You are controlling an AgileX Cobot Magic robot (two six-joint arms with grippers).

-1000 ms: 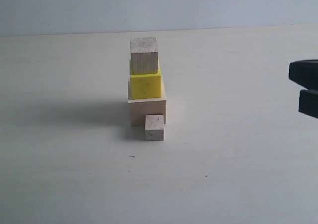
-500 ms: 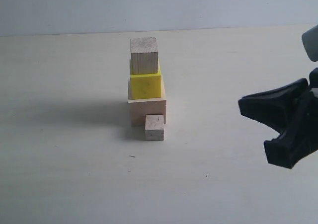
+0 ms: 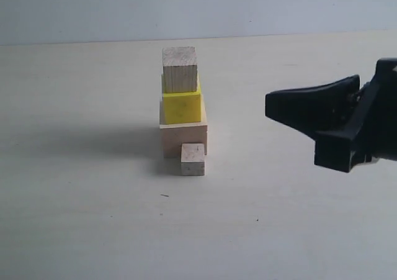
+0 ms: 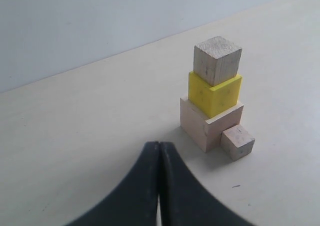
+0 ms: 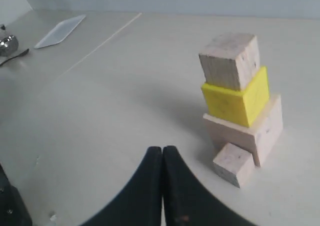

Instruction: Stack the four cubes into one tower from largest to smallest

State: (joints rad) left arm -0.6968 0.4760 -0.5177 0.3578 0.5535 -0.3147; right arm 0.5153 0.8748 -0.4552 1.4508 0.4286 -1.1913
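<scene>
Pale surface (image 3: pixel 93 230), grey wall (image 3: pixel 248 7). In the exterior view the three-cube tower (image 3: pixel 182 106) stands with the tiny cube (image 3: pixel 193 159) against its base, and my right gripper (image 3: pixel 270 106) is off to the right. The left wrist view shows my left gripper (image 4: pixel 159 153) pressed together, empty. The right wrist view shows my right gripper closed too, and only there a flat white piece (image 5: pixel 61 30) far off.

Right claw (image 3: pixel 273 106): black; reaches in from the right edge of the exterior view, pointing leftward and roughly level; tips drawn together into one blunt end; body behind them broadens into a dark, heavier mass toward the wrist; carries nothing. In the right wrist view, its two curved black fingers (image 5: pixel 145 186) lie pressed flat against each other along a thin seam, flaring apart only toward the base.

Left claw (image 4: pixel 159 147): black, same pattern; fingers meet along a narrow seam, closed tight; empty; sides sweep outward toward the base.
</scene>
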